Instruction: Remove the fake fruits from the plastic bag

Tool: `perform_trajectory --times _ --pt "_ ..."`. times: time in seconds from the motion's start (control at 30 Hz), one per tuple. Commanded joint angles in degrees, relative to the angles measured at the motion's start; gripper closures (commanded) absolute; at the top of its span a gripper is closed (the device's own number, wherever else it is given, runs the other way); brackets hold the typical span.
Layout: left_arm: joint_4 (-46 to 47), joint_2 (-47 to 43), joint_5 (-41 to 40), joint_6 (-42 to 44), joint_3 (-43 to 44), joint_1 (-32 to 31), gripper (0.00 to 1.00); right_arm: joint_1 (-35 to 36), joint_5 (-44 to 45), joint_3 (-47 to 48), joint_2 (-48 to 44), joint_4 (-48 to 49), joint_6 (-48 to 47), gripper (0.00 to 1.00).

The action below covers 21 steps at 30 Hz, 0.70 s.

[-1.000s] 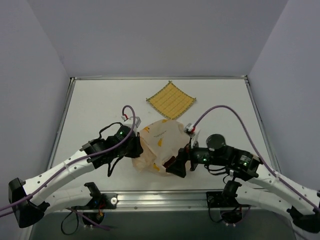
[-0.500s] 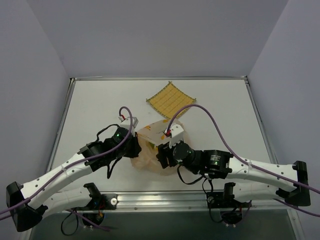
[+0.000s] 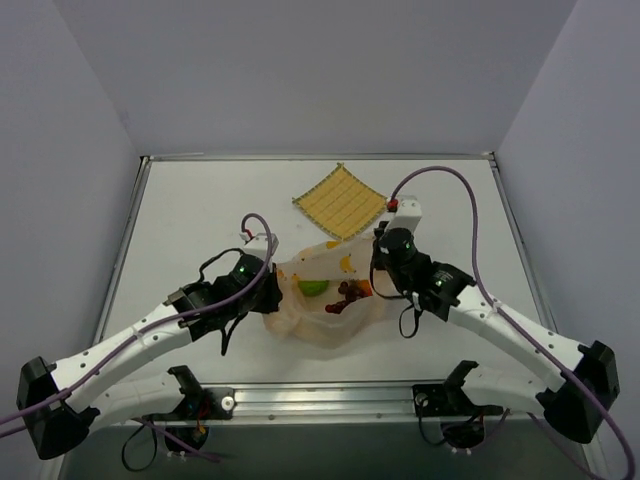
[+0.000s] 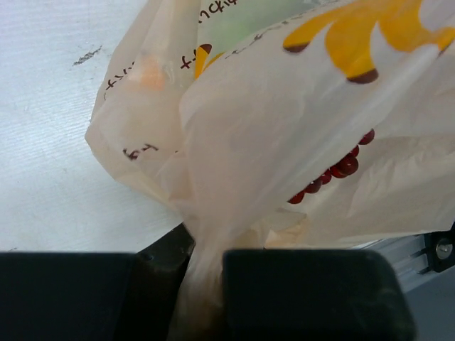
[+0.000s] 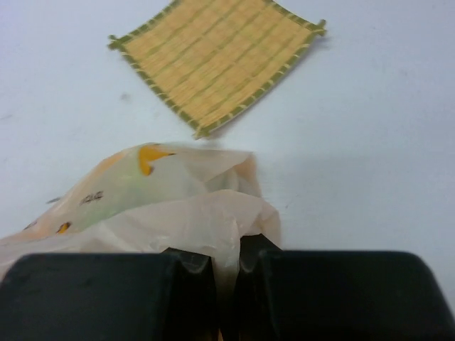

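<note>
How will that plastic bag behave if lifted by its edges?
Probably floppy: the plastic bag bunches into folds where the left claw and right claw pinch it. Its film looks thin, with a green fruit showing through, so it may stretch or slip. The grape bunch inside could shift its sag.

Thin cream translucent plastic bag with printed yellow bananas (image 4: 270, 135): crinkled film, soft sheen along the folds, see-through enough for colour behind it. Dark red plastic grape bunch (image 4: 340, 167) inside: small beads, smooth and glossy. Round green plastic fruit (image 3: 313, 287): smooth, slight shine. Square yellow woven mat with green edging (image 5: 217, 60): straw or bamboo slats, matt, ribbed and rough. White table top (image 4: 50, 142): matt, finely textured, lightly scuffed. Left gripper (image 4: 207, 252) and right gripper (image 5: 224, 263): matt black plastic, faintly grainy. Silver metal rail (image 3: 320, 397) at the near edge: brushed, dull shine. Purple cable (image 3: 437, 168): smooth rubbery sheath.
</note>
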Motion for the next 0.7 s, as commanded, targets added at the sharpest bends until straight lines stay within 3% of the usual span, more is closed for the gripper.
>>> perform_trajectory --times 0.0,0.27,0.43,0.5,0.53,0.57,0.6,0.67 --pt "4.3 1.6 -1.9 0.8 -0.7 0.2 0.98 -7.1 -5.4 -4.4 6.3 10.9 -2.2 1.0" --pt "16.5 9.9 -1.9 -0.9 -6.6 0.4 0.98 -10.9 -5.6 -12.3 22.8 32.1 -2.9 1.0" --pt "21.3 11.9 -1.2 -1.3 -9.1 1.5 0.98 -13.9 -5.8 -13.2 28.6 35.4 -2.2 1.0" --pt "22.7 12.0 0.0 -1.5 -9.3 1.9 0.98 -14.1 -6.6 -11.8 27.3 32.7 -2.1 0.81" --pt "23.1 12.0 0.3 -1.7 -9.1 2.0 0.98 -14.1 -7.7 -11.0 25.3 31.2 -2.2 0.65" --pt "23.5 12.0 0.9 -1.8 -9.0 2.0 0.98 -14.1 -8.6 -10.1 24.1 26.6 -2.9 0.3" --pt "23.6 12.0 1.1 -1.9 -8.7 2.0 0.98 -14.0 -9.3 -8.9 22.8 23.7 -3.5 0.16" --pt "23.9 11.8 2.2 -2.3 -7.9 2.0 0.98 -13.8 -11.2 -6.5 18.1 16.3 -4.2 0.02"
